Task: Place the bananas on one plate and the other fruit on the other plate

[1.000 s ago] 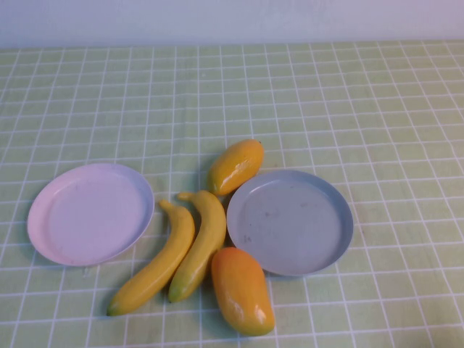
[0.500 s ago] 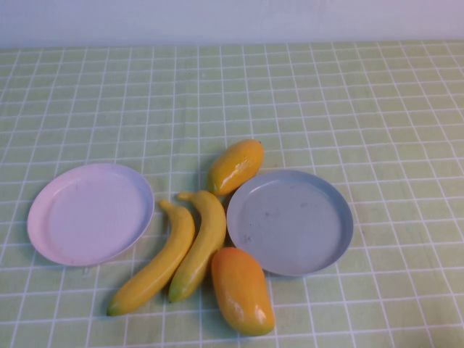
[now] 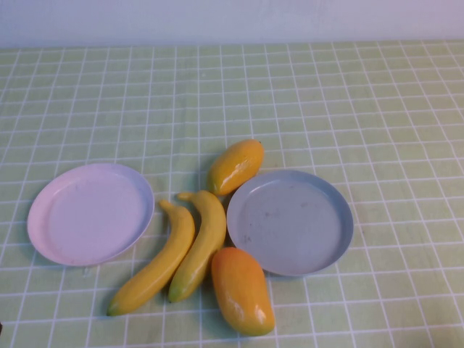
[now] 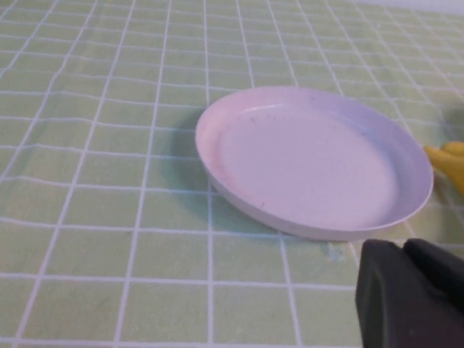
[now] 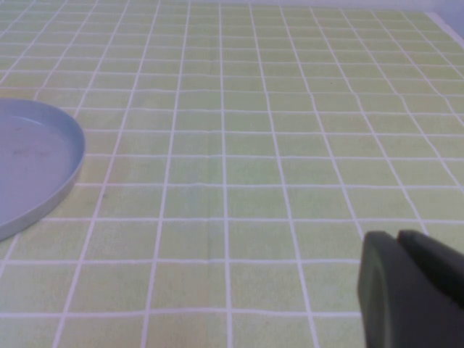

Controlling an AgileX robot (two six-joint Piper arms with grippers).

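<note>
Two yellow bananas [image 3: 154, 266] [image 3: 201, 244] lie side by side on the cloth between the plates. The pale pink plate [image 3: 51, 239] is on the left and the grey-blue plate [image 3: 319, 250] on the right; both hold nothing. One orange-yellow fruit [image 3: 235, 166] lies at the grey-blue plate's far left rim, the other [image 3: 243, 291] at its near left rim. My left gripper [image 4: 402, 248] is shut and empty, near the pink plate [image 4: 232, 130]; a banana tip [image 4: 449, 161] shows beyond it. My right gripper [image 5: 397, 236] is shut and empty, to the right of the grey-blue plate [image 5: 69, 156].
A green checked cloth [image 3: 326, 101] covers the whole table, up to a pale wall at the back. Neither arm shows in the high view, apart from a dark sliver at its bottom left edge.
A small dark sliver has appeared at the bottom left edge of the high view. The fruit and plates have not moved.
</note>
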